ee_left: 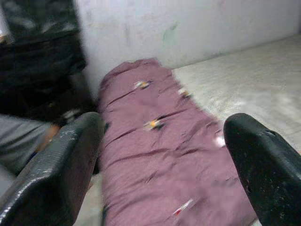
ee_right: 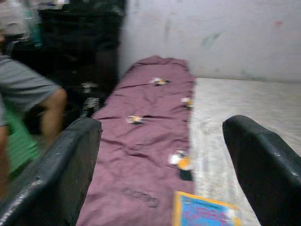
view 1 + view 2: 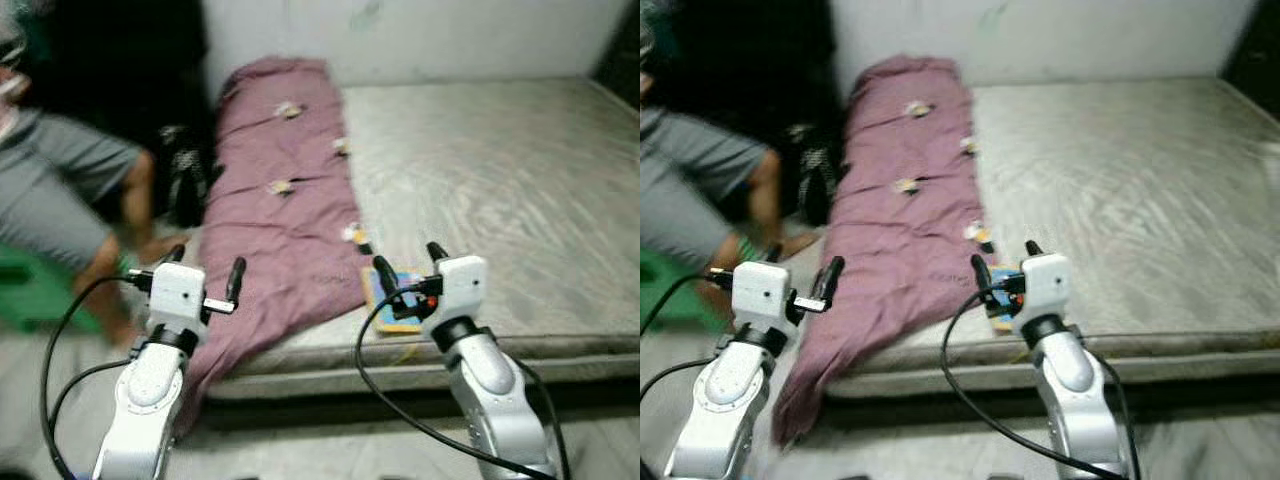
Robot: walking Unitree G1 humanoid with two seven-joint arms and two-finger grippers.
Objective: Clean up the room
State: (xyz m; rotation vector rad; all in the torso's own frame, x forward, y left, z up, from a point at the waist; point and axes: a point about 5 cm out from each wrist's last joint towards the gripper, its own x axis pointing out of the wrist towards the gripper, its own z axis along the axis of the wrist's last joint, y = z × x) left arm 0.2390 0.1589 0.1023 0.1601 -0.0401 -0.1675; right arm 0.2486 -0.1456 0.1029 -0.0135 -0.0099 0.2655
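A mauve blanket (image 3: 285,210) lies along the left side of a bare grey mattress (image 3: 480,190), its lower corner hanging over the front edge. Small yellow-and-white scraps (image 3: 282,186) dot the blanket. A blue and yellow book (image 3: 392,300) lies flat near the mattress's front edge. My left gripper (image 3: 205,272) is open, held up before the blanket's hanging corner. My right gripper (image 3: 411,265) is open too, high above the book. In the right wrist view the book (image 2: 202,212) sits between the wide-spread fingers (image 2: 56,169).
A person in grey shorts (image 3: 60,190) sits at the left on something green (image 3: 35,290). Dark bags (image 3: 185,170) stand between the person and the mattress. A pale wall (image 3: 420,35) backs the mattress. Bare floor (image 3: 330,445) runs along the front.
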